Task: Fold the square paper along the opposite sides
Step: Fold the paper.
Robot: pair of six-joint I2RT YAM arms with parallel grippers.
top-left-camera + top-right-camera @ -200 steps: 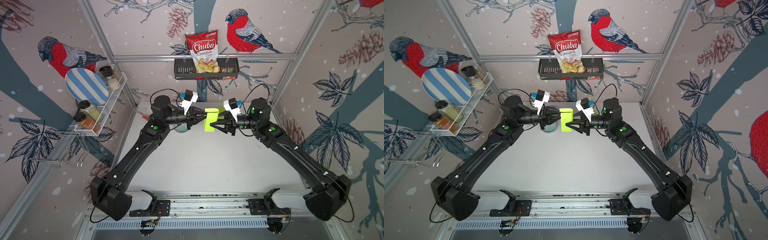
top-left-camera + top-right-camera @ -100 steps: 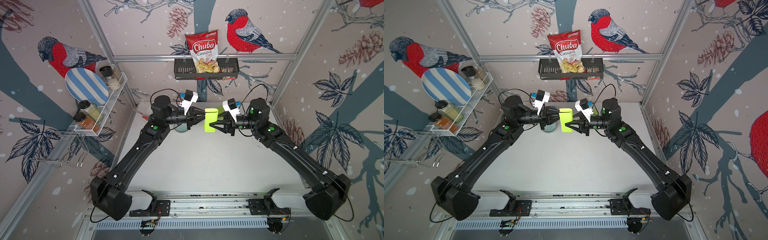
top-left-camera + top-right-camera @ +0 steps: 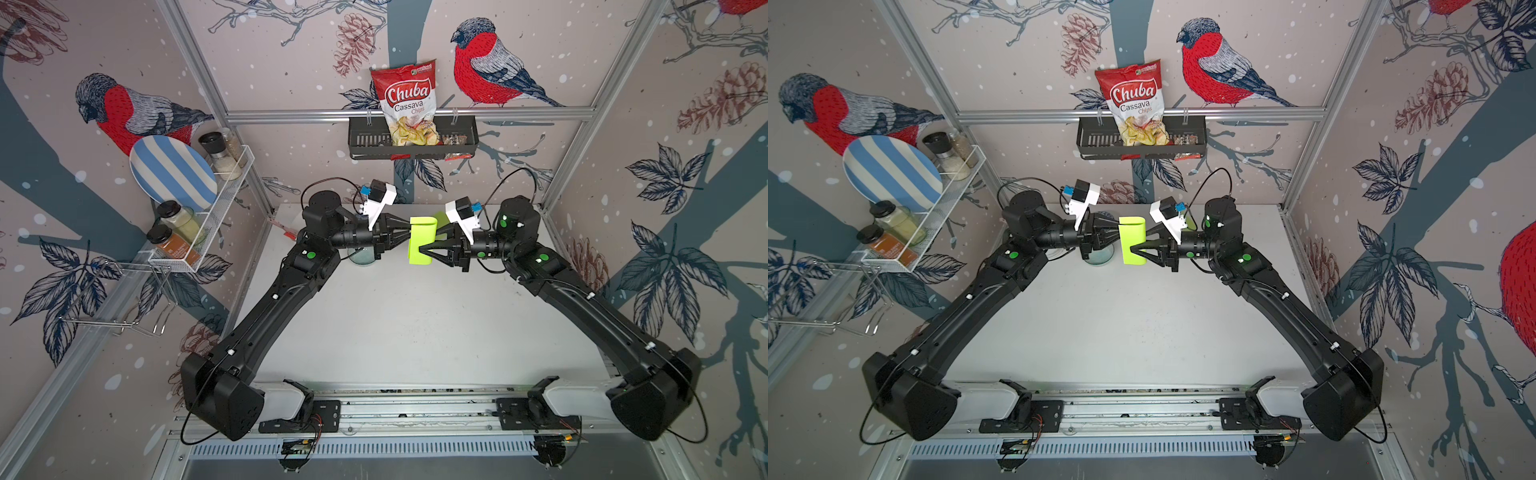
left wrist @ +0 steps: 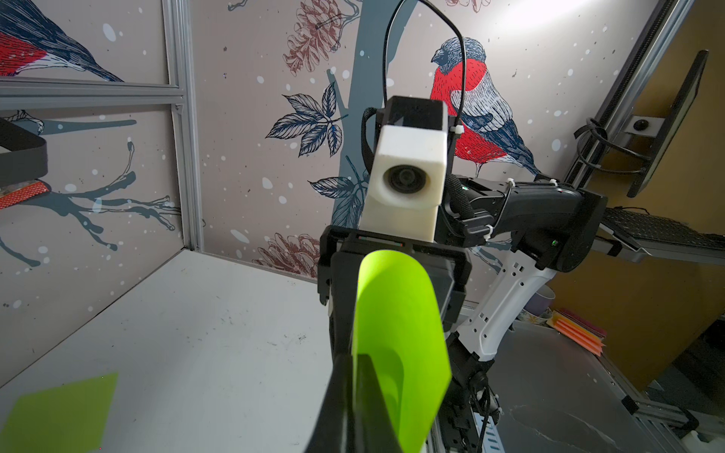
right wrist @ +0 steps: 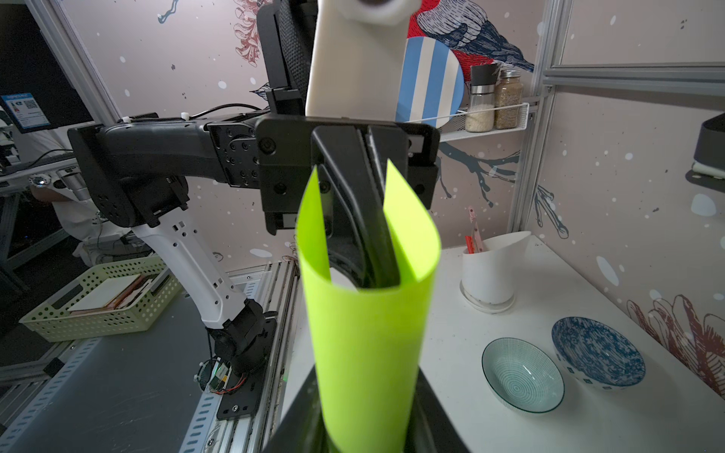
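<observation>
Lime-green square paper sheet (image 3: 422,235): curled into an open loop, held off the worktop between the two end effectors in both top views (image 3: 1131,235).
Left end effector (image 3: 409,233): fingers pressed together, reaching in through the loop's open side.
Right end effector (image 3: 420,248): faces the left one. Its fingers straddle the loop's rounded side, but the sheet hides their tips in its wrist view, so whether they press it cannot be told.
Writing: red-and-white foil snack bag (image 3: 409,104) reads "Chuba Cassava Chips". It stands in a black metal wall basket (image 3: 361,143) beyond both end effectors.
Worktop (image 3: 415,324): white and scuffed, below both end effectors. A second flat lime-green sheet (image 4: 59,412) lies on it near the right end effector. A pale teal ribbed bowl (image 5: 523,374) sits under the left one.
Room: wallpaper panels of red-breasted birds and pine cones, in an aluminium frame.
</observation>
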